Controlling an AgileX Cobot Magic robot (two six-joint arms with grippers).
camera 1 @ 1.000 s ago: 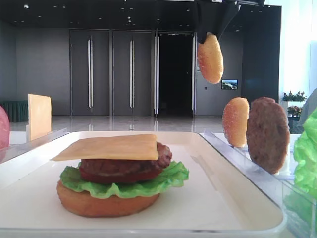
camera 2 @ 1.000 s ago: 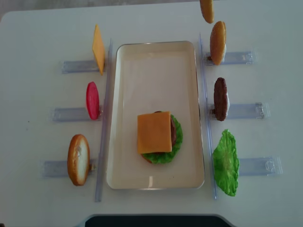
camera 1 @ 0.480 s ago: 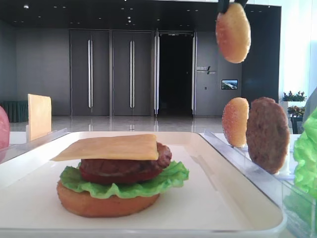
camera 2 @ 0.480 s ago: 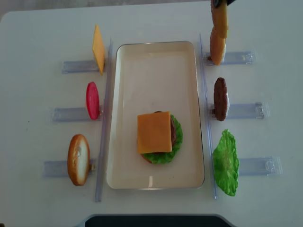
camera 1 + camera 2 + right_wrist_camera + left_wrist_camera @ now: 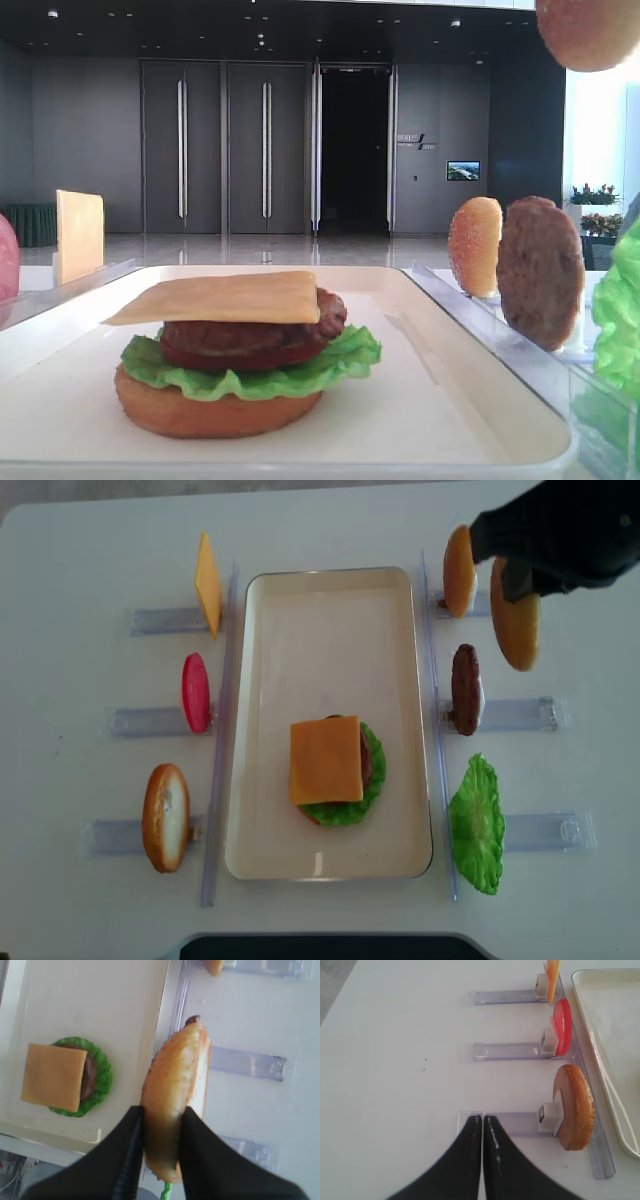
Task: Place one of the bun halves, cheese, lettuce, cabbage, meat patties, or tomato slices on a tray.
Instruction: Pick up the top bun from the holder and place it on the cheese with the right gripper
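Top bun rides edge-on in the right gripper [image 5: 160, 1132], aloft right of the tray [image 5: 262, 720].

We judge the top bun [image 5: 175, 1090] light, stiff, slick-crusted; our pinch across its faces suits. Left gripper [image 5: 482, 1125] closed, empty.

a dark grey panelled back wall [image 5: 90, 140] carries tall double doors with long vertical metal handles [image 5: 223, 147]; beside them an open doorway [image 5: 353, 150] stands black. small spotlights dot the dark ceiling [image 5: 200, 25]. the polished pale floor [image 5: 250, 248] reflects light; daylight enters at right beside potted plants [image 5: 592, 195].
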